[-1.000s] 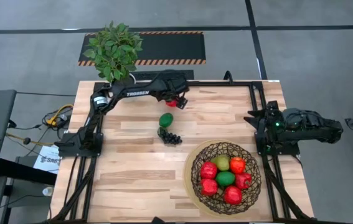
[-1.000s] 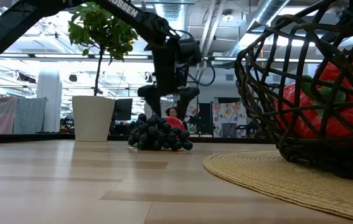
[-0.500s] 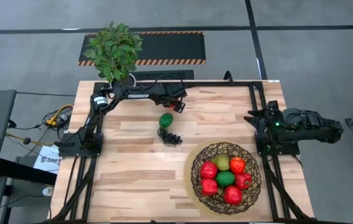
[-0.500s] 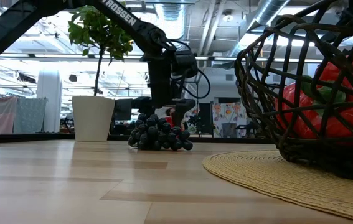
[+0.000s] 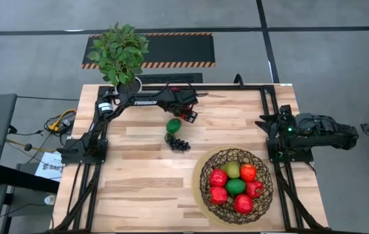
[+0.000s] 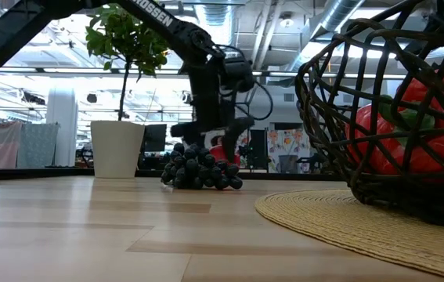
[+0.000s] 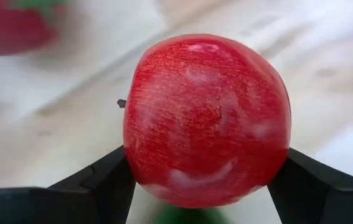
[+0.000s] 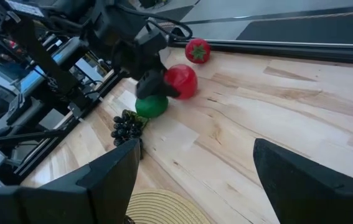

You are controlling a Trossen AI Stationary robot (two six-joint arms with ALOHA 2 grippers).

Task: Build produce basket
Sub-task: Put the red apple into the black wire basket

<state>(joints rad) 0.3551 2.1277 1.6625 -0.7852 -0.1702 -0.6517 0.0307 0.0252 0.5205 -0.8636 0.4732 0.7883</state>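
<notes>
Basket [image 5: 236, 182] sits at 5 o'clock on the counter [image 5: 138, 188], half full; left claw [image 7: 201, 186] clenches a red apple [image 7: 206, 118] at 12, probably headed there; right claw [image 8: 192, 180] parked, spread open.

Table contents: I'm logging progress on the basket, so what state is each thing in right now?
Basket: holds several fruits.
Red apple: between the left gripper's fingers.
Green lime: loose on the table.
Grapes: loose on the table.
Right gripper: open, parked at the table's right edge.
</notes>
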